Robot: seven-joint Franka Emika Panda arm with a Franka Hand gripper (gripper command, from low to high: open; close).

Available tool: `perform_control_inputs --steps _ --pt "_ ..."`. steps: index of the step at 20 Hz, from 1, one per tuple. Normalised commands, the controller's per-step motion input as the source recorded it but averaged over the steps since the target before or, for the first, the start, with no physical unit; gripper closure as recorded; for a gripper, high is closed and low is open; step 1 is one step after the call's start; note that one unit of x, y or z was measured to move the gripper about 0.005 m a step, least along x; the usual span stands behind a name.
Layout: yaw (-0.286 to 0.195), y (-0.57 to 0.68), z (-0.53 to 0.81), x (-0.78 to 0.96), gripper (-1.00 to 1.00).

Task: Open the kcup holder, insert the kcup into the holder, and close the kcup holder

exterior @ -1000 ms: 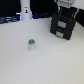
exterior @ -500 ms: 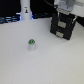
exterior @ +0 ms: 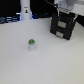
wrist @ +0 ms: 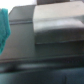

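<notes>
The kcup holder [exterior: 63, 27] is taken as the landmark: a black box with two stacked drawer fronts, set on the white bench [exterior: 45, 65] toward the exterior view's right. Both drawers appear pushed in, so the opening step is judged not yet done.

The arm is seen directly above the kcup holder, with the gripper [exterior: 66, 11] held low over its top edge (a sensible place to start from if a drawer handle is to be reached). Whether the fingers are apart or together cannot be told, since the exterior view is too coarse and the wrist view is blurred. In the wrist view dark, flat surfaces and a large pale, silvery block are made out, probably the kcup holder [wrist: 55, 30] at very close range, with an unidentified teal patch at one edge.

The kcup [exterior: 32, 45] is left upright on the bench, well apart from the kcup holder toward the exterior view's left and nearer the camera, untouched. That spot is judged convenient: clear of the drawer's path, yet easily picked up afterwards.
</notes>
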Motion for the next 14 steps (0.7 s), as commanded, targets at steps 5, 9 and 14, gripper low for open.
perform_control_inputs --steps 5,9,14 --pt "-0.001 -0.02 -0.17 -0.16 -1.00" --pt "-0.010 0.09 -0.40 -0.19 -1.00" --pt "-0.004 0.07 -0.42 -0.25 -1.00"
